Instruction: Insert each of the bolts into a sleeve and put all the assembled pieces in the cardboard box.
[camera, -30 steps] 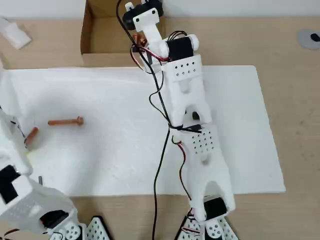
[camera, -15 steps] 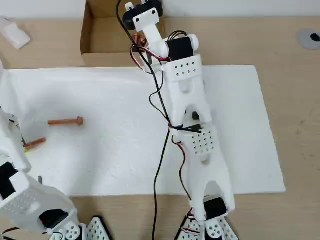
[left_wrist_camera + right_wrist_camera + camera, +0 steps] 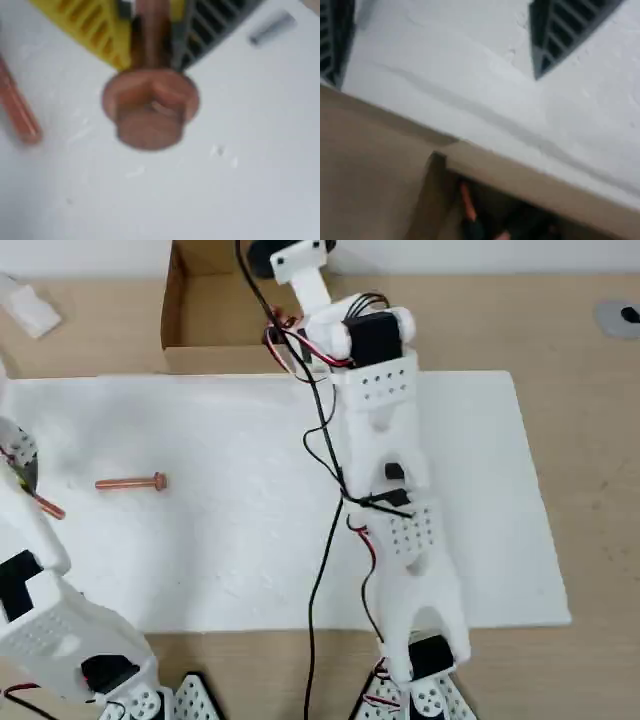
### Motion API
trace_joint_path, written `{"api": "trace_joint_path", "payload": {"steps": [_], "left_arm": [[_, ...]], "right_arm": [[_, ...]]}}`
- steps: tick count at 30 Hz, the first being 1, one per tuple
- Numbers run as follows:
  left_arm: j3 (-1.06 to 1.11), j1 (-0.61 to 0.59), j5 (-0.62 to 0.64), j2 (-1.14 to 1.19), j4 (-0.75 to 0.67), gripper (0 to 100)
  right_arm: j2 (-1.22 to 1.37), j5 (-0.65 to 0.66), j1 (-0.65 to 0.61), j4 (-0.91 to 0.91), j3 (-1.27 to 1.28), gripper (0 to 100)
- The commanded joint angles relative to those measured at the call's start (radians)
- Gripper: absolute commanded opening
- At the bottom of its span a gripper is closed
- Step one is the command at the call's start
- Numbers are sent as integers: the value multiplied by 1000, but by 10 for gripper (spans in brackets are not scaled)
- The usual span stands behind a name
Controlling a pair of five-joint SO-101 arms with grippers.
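Comparing with one second before, the left gripper [image 3: 150,60] has carried its bolt [image 3: 150,107] nearer to the left edge of the white foam sheet [image 3: 230,540], and the shank now points another way. The right arm has stretched a little further over the cardboard box [image 3: 170,325]. The left gripper is clenched on the bolt's shank, and the head sticks out past the fingertips. The right gripper [image 3: 435,75] is spread apart with nothing between, above the box's edge. The left wrist view adds a grey sleeve [image 3: 272,28] lying on the sheet. The right wrist view adds an orange piece [image 3: 466,202] inside the box, too blurred to name. Outside the box I count two bolts, one held and the second bolt [image 3: 130,482] lying flat on the sheet, and one sleeve.
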Motion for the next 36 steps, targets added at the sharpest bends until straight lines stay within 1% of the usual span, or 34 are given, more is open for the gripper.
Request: {"api": "trace_joint_path", "payload": {"steps": [1,4,6,8,10,12,15,20,23,24,29,36], "left_arm": [[-52,18,-238,-68,17,4],[-26,44,-413,-143,15,5],[-3,63,-503,-220,15,7],[21,81,-560,-308,14,7],[57,114,-582,-400,11,9],[110,160,-578,-486,-8,11],[247,222,-551,-610,-95,11],[557,296,-359,-812,-362,10],[730,353,-308,-938,-494,9],[778,377,-299,-983,-523,9],[970,470,-284,-1210,-603,9],[1126,508,-282,-1448,-643,5]], "right_arm": [[-162,-66,8,21,110,282],[-285,-141,8,21,309,282],[-380,-218,8,21,467,282],[-476,-308,8,20,622,282],[-568,-387,21,18,746,282],[-642,-440,48,18,839,282],[-710,-479,93,18,949,282],[-723,-480,94,14,1139,282],[-728,-483,77,-68,1239,281],[-727,-506,76,-100,1270,281],[-725,-735,87,-252,1411,281],[-725,-885,84,-393,1524,281]]}}
